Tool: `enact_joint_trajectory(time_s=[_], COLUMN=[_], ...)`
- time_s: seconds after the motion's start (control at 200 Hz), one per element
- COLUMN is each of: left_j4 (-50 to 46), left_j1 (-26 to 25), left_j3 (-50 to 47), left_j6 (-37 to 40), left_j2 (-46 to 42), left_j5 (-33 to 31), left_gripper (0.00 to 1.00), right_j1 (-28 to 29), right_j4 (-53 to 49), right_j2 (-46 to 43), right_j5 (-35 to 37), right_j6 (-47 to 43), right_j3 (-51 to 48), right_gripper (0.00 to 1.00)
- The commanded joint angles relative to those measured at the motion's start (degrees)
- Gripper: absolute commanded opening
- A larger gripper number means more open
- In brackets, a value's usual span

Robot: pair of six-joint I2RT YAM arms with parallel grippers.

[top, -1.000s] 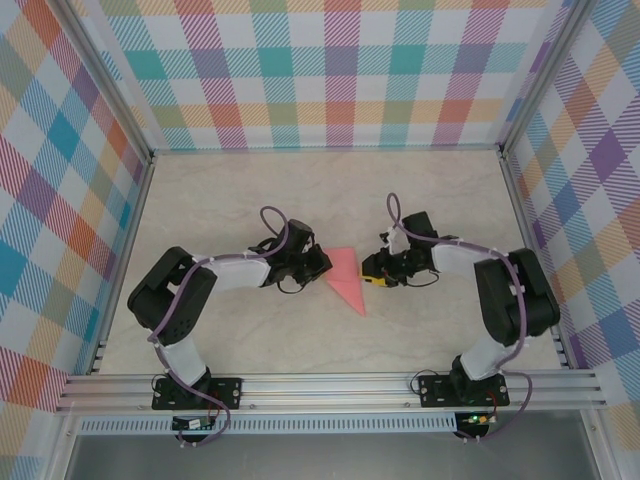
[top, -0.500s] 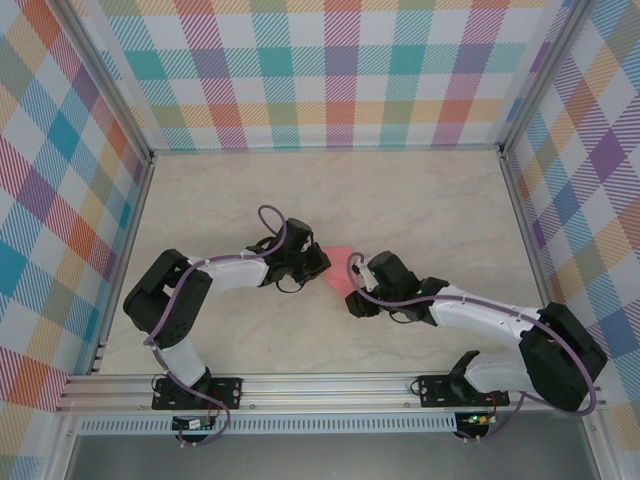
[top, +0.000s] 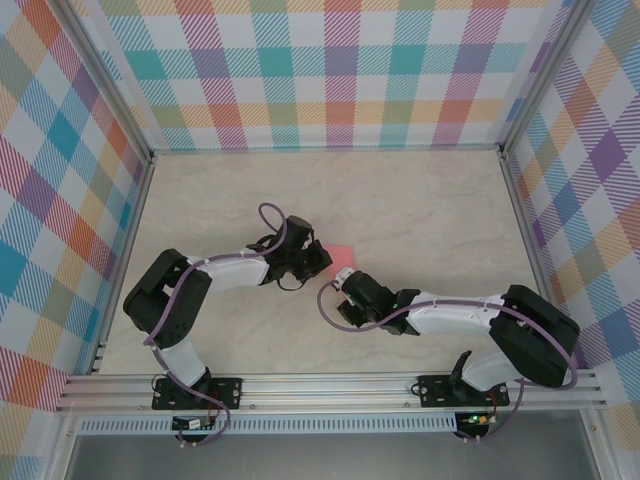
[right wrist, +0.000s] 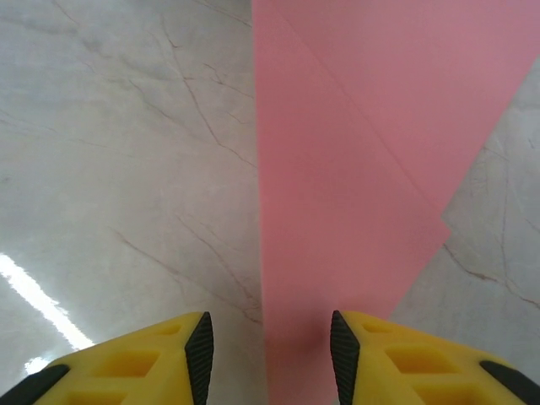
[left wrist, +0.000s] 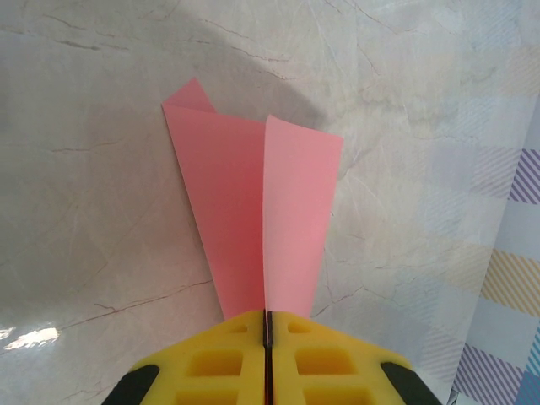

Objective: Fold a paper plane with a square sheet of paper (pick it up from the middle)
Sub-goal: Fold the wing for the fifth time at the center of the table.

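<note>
left claw [left wrist: 267, 316] is clamped shut on the narrow end of the paper [left wrist: 261, 219]; paper fans away from it as two overlapping flaps, lighter flap on top at the right, small corner poking out far left; it sits mid-table between the two claws, mostly hidden under them from above; can't tell if it lies fully flat, the shadow beyond it hints at some lift; right claw [right wrist: 268, 337] has its jaws apart, straddling the paper's straight edge, one pad over bare table and the other over pink, nothing pinched; step in hand looks like setting or flattening a crease; my take: treat the left clamp as the anchor, no tugging, thin sheet will tear or slip out; bring the right claw down square to the edge so the fold lands on the diagonal crease line already visible there, not beside it; close gently, then slide along the fold rather than stab at one spot; risk: pushing sideways would skew the flaps against each other; table [top: 420, 200] is pale marble-look, smooth and glossy with glare streaks, so I'd expect paper to skate on it; walls [top: 340, 80] on three sides are pastel plaid; aluminium rail [top: 330, 385] runs along the near edge, arm bases bolted to it.
</note>
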Motion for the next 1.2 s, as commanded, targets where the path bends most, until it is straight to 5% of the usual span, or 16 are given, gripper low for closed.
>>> enact_joint_trajectory(time_s=[0.0,0.565,0.975,1.2], left_j4=[-1.2,-1.6,-2.6,-3.4], left_j1=[-0.4,-0.3,-0.3,-0.2], left_j3=[1.1,1.5,0.9,1.7], left_j6=[-0.3,-0.2,-0.1,0.1], left_j2=[-0.7,-0.6,-1.3,-1.3], left_j5=[-0.1,0.3,-0.1,0.0], left_gripper=[0.08,0.08,0.08,0.08], right_j1=[0.6,1.2,1.1,1.2], right_j4=[2.7,1.6,-0.3,0.5], right_j2=[1.2,4.2,3.8,4.6], right_j5=[3.0,5.3,7.3,7.2], right_j6=[-2.0,-1.8,-0.4,-1.4], right_j3=[2.4,3.9,3.9,3.7], right_gripper=[0.41,0.29,0.11,0.17])
